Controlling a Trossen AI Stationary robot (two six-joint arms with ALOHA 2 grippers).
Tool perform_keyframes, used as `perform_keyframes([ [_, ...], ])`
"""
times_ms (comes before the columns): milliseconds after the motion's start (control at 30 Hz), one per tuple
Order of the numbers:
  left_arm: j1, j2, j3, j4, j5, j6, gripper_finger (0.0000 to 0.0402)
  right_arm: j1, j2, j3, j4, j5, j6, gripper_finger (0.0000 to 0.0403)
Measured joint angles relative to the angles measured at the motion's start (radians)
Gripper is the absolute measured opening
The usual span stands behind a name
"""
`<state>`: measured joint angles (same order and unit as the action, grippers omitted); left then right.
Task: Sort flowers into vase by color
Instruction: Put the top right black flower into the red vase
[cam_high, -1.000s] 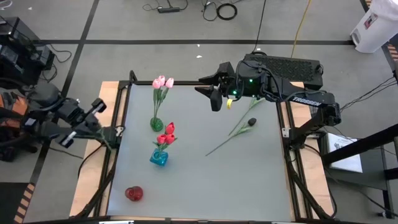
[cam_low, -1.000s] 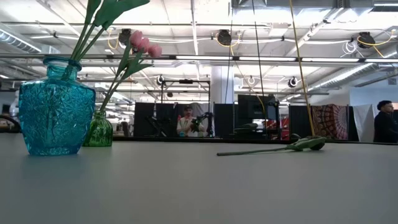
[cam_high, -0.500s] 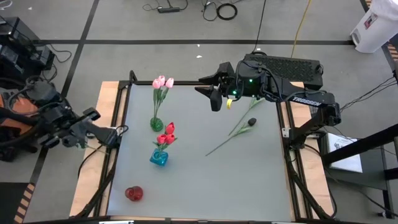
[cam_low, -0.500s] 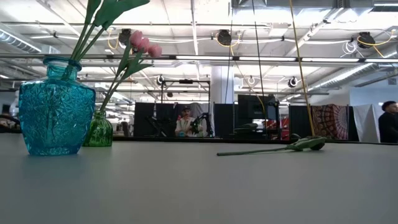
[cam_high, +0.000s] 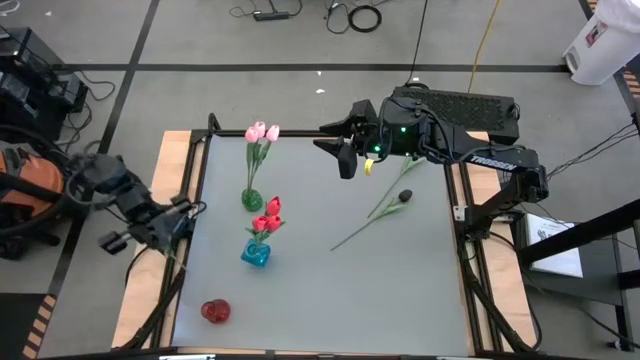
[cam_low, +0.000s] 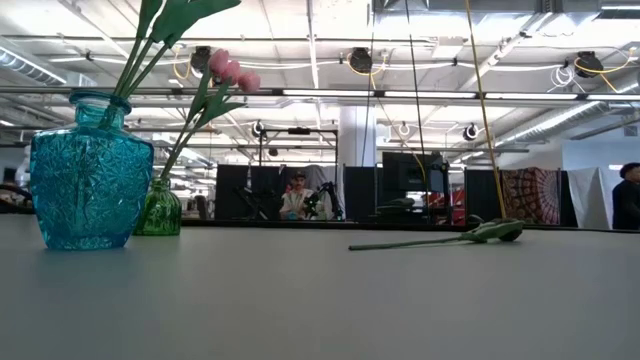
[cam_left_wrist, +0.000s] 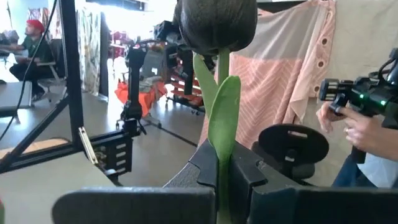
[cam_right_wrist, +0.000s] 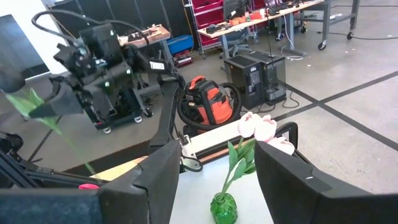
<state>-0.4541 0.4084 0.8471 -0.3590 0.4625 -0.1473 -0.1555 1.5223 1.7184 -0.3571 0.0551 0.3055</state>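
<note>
Left tool (cam_high: 150, 228) has swung down and in toward the bench's left edge since the earlier frames, now over the frame rail beside the bench (cam_high: 330, 290); before it sat farther out and higher in the high view. It is clamped on a black tulip (cam_left_wrist: 217, 25), stem pinched between the fingers (cam_left_wrist: 249, 177), dark bud standing up in the left wrist view. Right tool (cam_high: 340, 150) unchanged, hovering over the far bench edge, fingers spread apart, nothing in them.

Nothing on the bench has moved. Green vase (cam_high: 251, 199) holds the pink tulips (cam_high: 262, 132), two or three buds, leaning toward the far side. Blue vase (cam_high: 255, 254) just nearer than it holds the red tulips (cam_high: 268, 214). Red vase (cam_high: 215, 311) near the front left corner, contents cannot tell. One more dark-headed tulip (cam_high: 385, 208) lies flat on the bench right of centre, well apart from the vases, bud toward the far right.

A person's hand (cam_left_wrist: 357, 127) holding a device shows beyond the bench in the left wrist view.
</note>
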Motion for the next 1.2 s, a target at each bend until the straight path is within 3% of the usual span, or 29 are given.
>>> perform_keyframes([
  [233,0.000,0.005,-0.148,0.293,0.001,-0.109,0.0011,0.000,0.000,0.000,0.000,0.000,0.000,0.0199],
  [367,-0.008,0.014,-0.201,0.381,0.001,-0.185,0.0011,0.000,0.000,0.000,0.000,0.000,0.000,0.0199],
  [567,-0.077,0.049,-0.219,0.398,-0.003,-0.155,0.0011,0.000,0.000,0.000,0.000,0.000,0.000,0.0199],
  [900,-0.209,0.143,-0.219,0.448,-0.126,-0.074,0.0011,0.000,0.000,0.000,0.000,0.000,0.000,0.0199],
  [1200,-0.290,0.223,-0.219,0.484,-0.178,-0.019,0.0011,0.000,0.000,0.000,0.000,0.000,0.000,0.0199],
])
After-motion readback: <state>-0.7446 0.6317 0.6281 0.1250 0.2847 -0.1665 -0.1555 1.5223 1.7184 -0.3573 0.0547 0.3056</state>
